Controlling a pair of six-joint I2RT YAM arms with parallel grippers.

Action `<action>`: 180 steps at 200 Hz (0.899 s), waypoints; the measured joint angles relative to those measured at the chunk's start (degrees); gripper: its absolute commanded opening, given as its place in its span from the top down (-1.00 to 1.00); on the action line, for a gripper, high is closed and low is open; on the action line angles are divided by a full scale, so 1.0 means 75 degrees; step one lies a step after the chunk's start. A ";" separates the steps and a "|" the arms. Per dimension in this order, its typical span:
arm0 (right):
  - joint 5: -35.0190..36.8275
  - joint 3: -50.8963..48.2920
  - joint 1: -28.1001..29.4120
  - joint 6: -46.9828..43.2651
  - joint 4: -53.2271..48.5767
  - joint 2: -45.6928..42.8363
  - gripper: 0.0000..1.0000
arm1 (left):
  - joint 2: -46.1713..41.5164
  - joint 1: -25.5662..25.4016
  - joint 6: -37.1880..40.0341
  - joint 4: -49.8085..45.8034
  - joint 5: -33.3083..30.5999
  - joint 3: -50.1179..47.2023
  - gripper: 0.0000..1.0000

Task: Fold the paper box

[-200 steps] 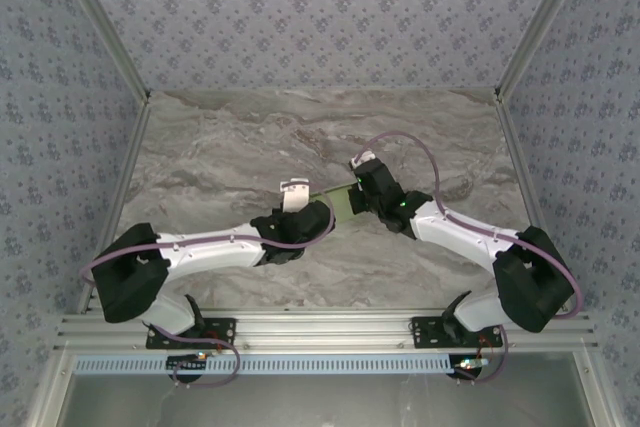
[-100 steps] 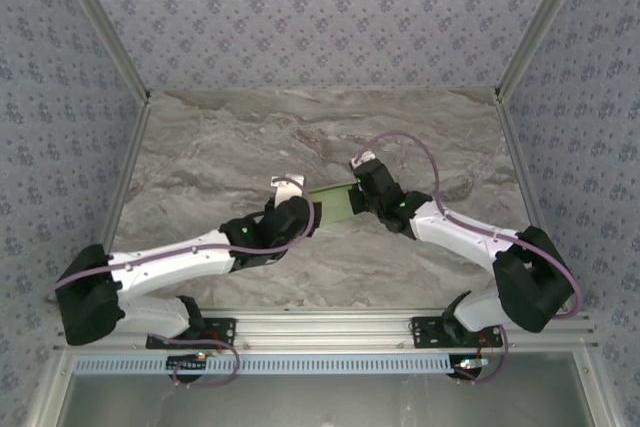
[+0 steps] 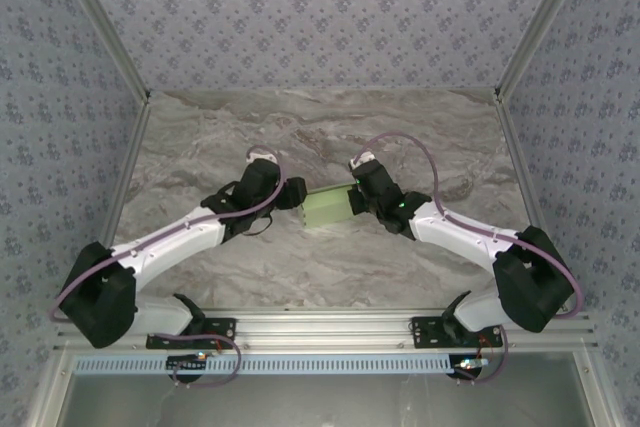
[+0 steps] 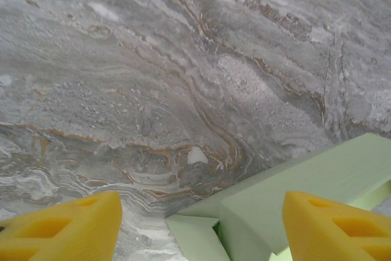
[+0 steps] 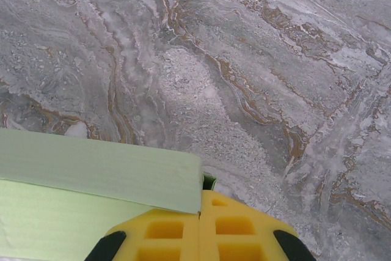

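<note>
The paper box (image 3: 325, 209) is pale green card, partly folded, sitting mid-table between the two arms. My right gripper (image 3: 356, 199) is shut on its right edge; in the right wrist view the yellow fingers (image 5: 183, 236) meet with a card panel (image 5: 91, 172) pinched in their seam. My left gripper (image 3: 291, 194) stands open just left of the box. In the left wrist view its two yellow fingertips (image 4: 67, 227) sit wide apart, and the box's end (image 4: 305, 181) with a loose flap (image 4: 192, 236) lies between them, touching neither.
The marble tabletop (image 3: 220, 137) is bare behind and to the left of the box. Patterned walls with metal posts (image 3: 130, 162) close in the left, right and back. An aluminium rail (image 3: 320, 327) carrying the arm bases runs along the near edge.
My left gripper opened, let go of the box and swung left and back, the arm stretching out. The box kept its place, showing more of its left end. The right arm stayed put.
</note>
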 measured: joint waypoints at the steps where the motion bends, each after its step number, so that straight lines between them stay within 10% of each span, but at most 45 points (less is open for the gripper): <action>1: 0.0000 0.0000 0.0000 0.0000 0.0000 0.0000 0.96 | 0.0012 0.0003 0.0000 0.0000 0.0009 0.0003 -0.39; 180: 0.0117 0.0122 0.0047 -0.0017 -0.0507 0.0020 0.68 | 0.0347 0.0020 -0.0230 0.0737 0.1011 -0.0458 -0.29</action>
